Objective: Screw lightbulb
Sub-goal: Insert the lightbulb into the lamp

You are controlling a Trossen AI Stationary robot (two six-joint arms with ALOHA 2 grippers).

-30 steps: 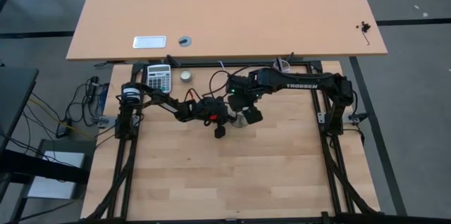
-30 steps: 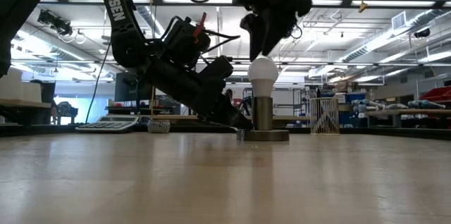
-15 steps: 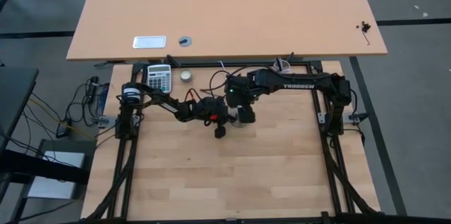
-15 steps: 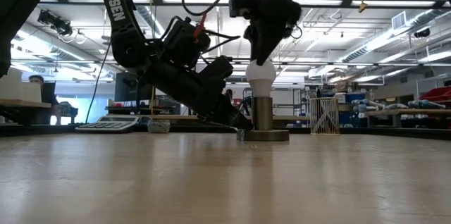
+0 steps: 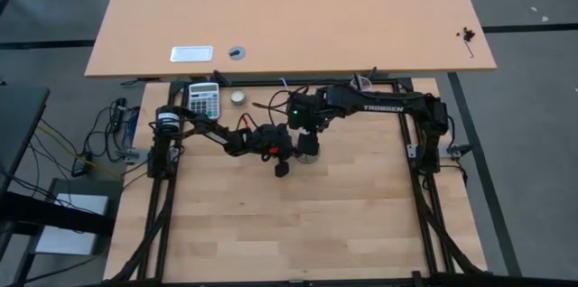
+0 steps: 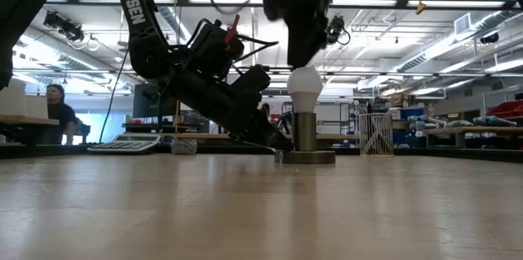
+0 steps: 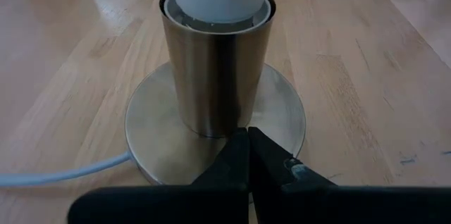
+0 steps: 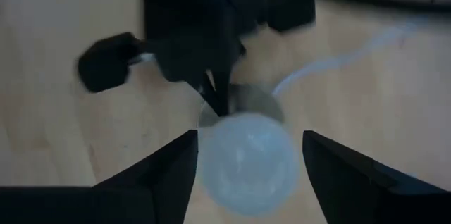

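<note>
Two arms are on this one, and nearest us in the low view is bare wooden table, then the round steel socket base with the lightbulb standing upright in its steel cup. We've got the left gripper pinched fully shut with nothing between its tips, pressed down on the edge of the base plate, which looks like a hold-down. Above, the right gripper hangs straddling the white globe, its fingers spread wide to either side and, as far as we can see, not clamped on the glass. The white cord trails off the base. Beyond sit a calculator and a person at a desk. Our worry from here: if those wide fingers close off-centre, the bulb could tilt and cross-thread, and if the left tips slide off the plate, the whole base may spin with the twist.
</note>
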